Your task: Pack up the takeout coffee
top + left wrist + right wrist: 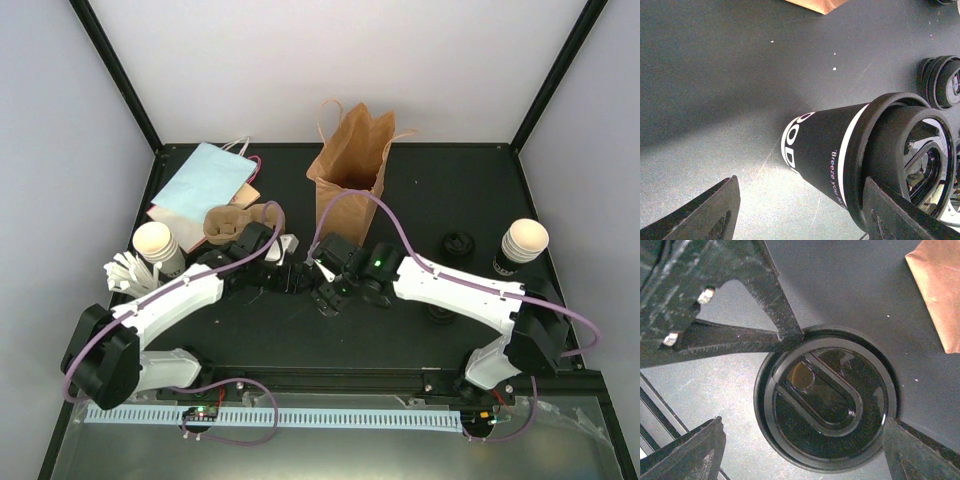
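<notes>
Ok, cup [825, 150] sits mid-table [420, 190], nearer the near edge, in front of the brown bag [350, 155]. Directly over it is the right gripper [802, 422], jaws spread wide w/ the lid [825, 400] btwn them, nothing pinched. Alongside, the left gripper [800, 192] is spread too, one finger [775, 310] against the lid rim. The cup is upright: long axis vertical, lid up.

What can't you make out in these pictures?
- Left wrist view: the lettering on the cup, partly wrapping out of sight.
- Right wrist view: the cup's body, hidden under its lid.
- Top view: inside of the brown bag, hidden by its own walls.
- Top view: the white pieces, too small to identify.
</notes>
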`<state>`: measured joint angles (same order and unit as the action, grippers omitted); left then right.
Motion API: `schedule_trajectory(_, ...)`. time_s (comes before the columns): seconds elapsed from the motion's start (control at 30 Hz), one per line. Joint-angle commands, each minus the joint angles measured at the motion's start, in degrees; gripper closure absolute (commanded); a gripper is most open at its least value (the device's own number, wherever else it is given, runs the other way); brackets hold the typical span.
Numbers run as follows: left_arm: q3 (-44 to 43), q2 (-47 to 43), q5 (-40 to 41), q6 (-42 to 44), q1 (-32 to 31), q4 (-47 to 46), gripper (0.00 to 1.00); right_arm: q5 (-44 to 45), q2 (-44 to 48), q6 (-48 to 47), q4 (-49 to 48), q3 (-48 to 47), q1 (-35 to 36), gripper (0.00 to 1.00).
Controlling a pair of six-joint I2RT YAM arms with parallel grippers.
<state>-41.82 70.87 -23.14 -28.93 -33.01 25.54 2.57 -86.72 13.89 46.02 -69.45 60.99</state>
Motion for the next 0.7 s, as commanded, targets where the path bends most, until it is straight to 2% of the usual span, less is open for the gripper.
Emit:
schedule_trajectory(0.0, -3.7, 1.4, 1.0, 1.5, 0.2, 1.9, 0.31, 2.5, 2.3, -0.9, 1.6, -0.5, -0.3, 0.12)
schedule_trajectory(0.27, -6.4, 4.9, 1.4, 2.0, 0.2, 1.2, 0.31, 1.7, -2.4, -9.1, 4.7, -3.0, -1.8, 0.12)
schedule_trajectory(0.67, -8.4, 7.5, 0.8, 2.1, 0.2, 0.3, 0.31, -0.1, -4.1, -10.9, 5.6, -5.5, -4.8, 0.12)
